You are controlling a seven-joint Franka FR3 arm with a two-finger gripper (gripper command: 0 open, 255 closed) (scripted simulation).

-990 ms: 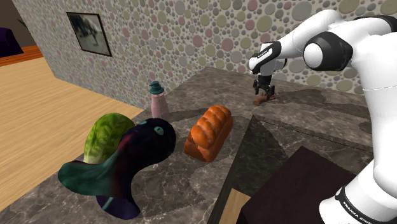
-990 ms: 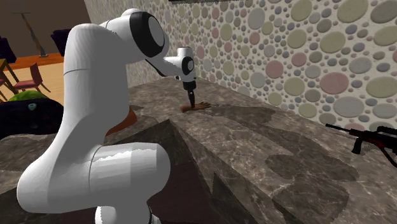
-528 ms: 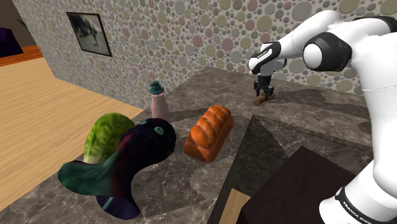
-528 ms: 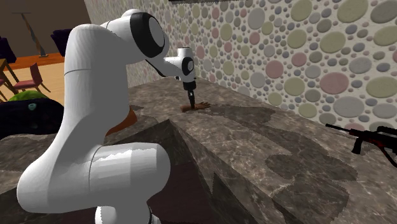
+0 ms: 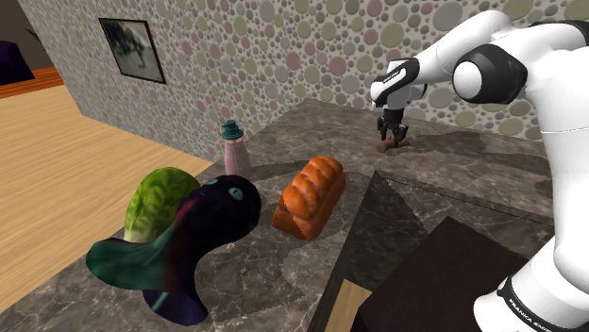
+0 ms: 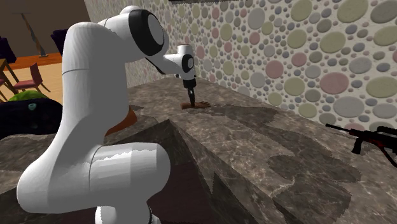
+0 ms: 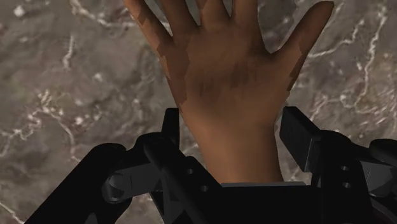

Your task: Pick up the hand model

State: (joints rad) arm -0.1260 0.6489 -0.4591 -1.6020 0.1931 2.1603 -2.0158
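The hand model (image 7: 222,63) is a brown, skin-coloured hand lying flat, palm down and fingers spread, on the dark marble counter (image 5: 453,170). My black gripper (image 7: 232,127) is shut on its wrist, one finger pressed against each side. In the shoulder view the gripper (image 5: 391,140) points straight down at the hand model (image 5: 385,147) near the spotted wall. In the second exterior view the gripper (image 6: 191,102) stands over the hand model (image 6: 198,105), which rests at counter level.
On the counter, toward the shoulder view's left, are an orange bread loaf (image 5: 310,195), a pink bottle (image 5: 234,151), a green leafy head (image 5: 159,200) and a dark fish-like figure (image 5: 189,247). A black rifle (image 6: 366,137) lies at the second exterior view's right. The spotted wall stands close behind.
In the shoulder view the gripper and forearm have shifted slightly upward. The hand model looks nearly unmoved.
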